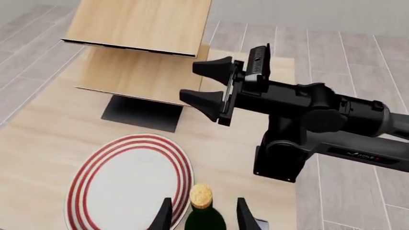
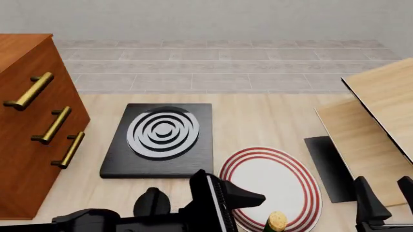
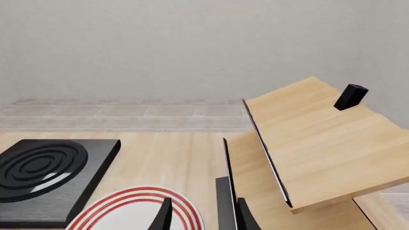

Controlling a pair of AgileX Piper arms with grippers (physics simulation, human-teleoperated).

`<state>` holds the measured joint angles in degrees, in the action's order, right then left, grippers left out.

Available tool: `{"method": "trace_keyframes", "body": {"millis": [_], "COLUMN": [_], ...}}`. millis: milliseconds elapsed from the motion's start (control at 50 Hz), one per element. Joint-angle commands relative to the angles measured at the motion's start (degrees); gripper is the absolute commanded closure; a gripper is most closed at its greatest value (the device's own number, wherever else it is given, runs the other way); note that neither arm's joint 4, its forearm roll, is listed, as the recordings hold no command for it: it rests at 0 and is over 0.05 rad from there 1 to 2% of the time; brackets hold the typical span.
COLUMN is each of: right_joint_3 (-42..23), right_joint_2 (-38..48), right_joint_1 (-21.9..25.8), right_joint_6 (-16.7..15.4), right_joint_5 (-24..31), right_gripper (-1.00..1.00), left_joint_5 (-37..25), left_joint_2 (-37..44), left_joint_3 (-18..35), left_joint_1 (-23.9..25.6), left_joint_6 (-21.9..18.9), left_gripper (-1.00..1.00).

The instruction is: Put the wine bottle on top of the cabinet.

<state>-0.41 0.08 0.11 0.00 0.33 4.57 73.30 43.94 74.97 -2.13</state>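
Bottle stands between left hand fingers — grip uncertain; right hand open.

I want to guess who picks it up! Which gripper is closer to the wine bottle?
Left. The left gripper has its fingers either side of the wine bottle neck, with gaps. The right gripper hangs open farther off, toward the pale panels.

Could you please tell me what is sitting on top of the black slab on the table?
On the black slab lies a round plate of grey and black concentric rings, flat and centred toward its far side. Nothing else rests there. The slab's near edge is partly hidden by the left arm.
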Motion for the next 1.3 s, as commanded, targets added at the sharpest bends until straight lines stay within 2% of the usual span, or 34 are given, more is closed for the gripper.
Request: {"method": "trace_keyframes", "body": {"millis": [20, 520, 940, 1300], "right_joint_3": [-0.09, -0.01, -0.01, 0.01], "right_joint_2": [-0.03, 0.02, 0.04, 0.01], "right_joint_1": [0.02, 0.01, 0.01, 0.03], "right_joint_6": [-0.15, 0.11, 0.11, -0.01], "right_joint_5": [-0.06, 0.11, 0.11, -0.03], "right_gripper": [-1.0, -1.0, -1.0, -1.0], "left_joint_5": [1.01, 5.25, 3.89, 4.61], "left_joint_2": [1.87, 4.85, 7.58, 8.5], "left_joint_3": [0.19, -3.27, -0.9, -1.09], "left_joint_1": [-0.35, -0.95, -0.39, -0.57], "left_joint_6": [0.55, 3.18, 2.12, 2.51], "left_gripper": [-1.0, -1.0, -1.0, -1.0]}}
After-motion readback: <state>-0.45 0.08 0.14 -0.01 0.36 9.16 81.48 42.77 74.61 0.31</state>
